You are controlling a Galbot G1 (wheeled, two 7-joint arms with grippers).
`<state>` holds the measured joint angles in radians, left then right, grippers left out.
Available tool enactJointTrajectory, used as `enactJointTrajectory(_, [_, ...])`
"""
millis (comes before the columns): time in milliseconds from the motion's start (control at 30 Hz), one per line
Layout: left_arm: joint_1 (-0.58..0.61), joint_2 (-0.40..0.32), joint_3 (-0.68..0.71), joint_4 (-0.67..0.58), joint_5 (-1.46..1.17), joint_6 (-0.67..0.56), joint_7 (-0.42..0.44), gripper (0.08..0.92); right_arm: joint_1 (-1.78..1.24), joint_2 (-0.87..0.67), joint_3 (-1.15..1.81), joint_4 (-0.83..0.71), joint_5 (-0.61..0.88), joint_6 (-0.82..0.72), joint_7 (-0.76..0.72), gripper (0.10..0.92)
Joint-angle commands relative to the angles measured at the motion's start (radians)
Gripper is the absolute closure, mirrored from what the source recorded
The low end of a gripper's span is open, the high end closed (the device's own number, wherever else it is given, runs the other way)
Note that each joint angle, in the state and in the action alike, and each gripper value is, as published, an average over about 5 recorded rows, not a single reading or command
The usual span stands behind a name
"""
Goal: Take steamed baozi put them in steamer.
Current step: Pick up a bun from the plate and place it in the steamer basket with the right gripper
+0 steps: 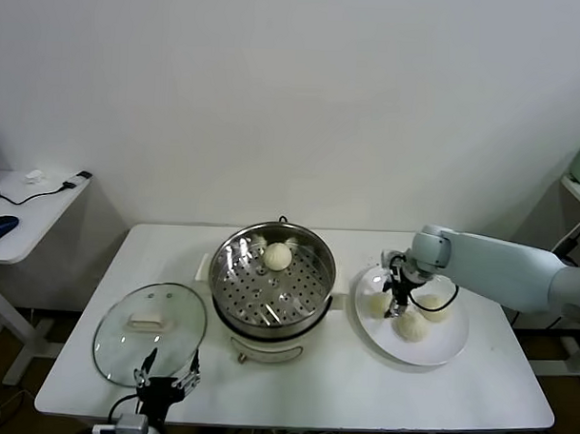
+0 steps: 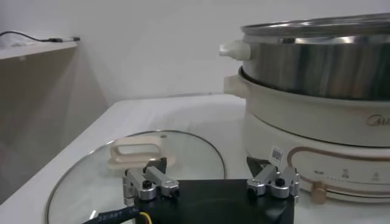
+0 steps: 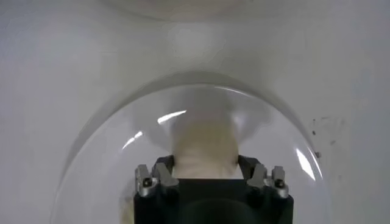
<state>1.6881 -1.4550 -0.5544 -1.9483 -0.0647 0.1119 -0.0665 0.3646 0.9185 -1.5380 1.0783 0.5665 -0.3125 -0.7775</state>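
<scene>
Right claw (image 1: 398, 299) down on plate (image 1: 452, 348), closing on a baozi (image 3: 204, 149) for lifting toward steamer (image 1: 274, 274); one bun (image 1: 277, 257) already inside; left claw (image 1: 167, 381) apart, idle by lid (image 1: 150, 330).

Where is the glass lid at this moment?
In the head view the glass lid lies flat on the white table, on the robot's left, right beside the steamer. The open left hand hovers at its near edge.

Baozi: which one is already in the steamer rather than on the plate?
The lone baozi on the perforated tray, toward the back of the steamer. The other three lie together on the white plate, where the right claw works.
</scene>
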Motion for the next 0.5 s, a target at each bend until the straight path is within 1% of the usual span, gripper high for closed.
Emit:
enactJointTrajectory(33, [0.002,-0.002,0.003,-0.004,0.003,0.000,0.001,0.177,0.090,-0.030,-0.015,0.044,-0.003,0.035,-0.062,0.359])
enactJointTrajectory(133, [0.005,-0.002,0.006,-0.007,0.006,-0.001,0.001,0.177,0.210,-0.062,-0.067,0.089,0.022,0.059,-0.095,0.362])
enactJointTrajectory(233, [0.008,0.000,0.006,-0.009,0.005,-0.003,0.000,0.177,0.362,-0.090,-0.128,0.136,0.083,0.074,-0.126,0.363])
enactJointTrajectory(367, [0.009,0.007,0.006,-0.014,0.004,-0.004,0.000,0.177,0.579,-0.093,-0.230,0.212,0.217,0.070,-0.155,0.364])
enactJointTrajectory(500, [0.007,0.013,0.006,-0.024,0.003,-0.001,0.001,0.177,0.759,-0.051,-0.271,0.304,0.366,0.037,-0.140,0.364])
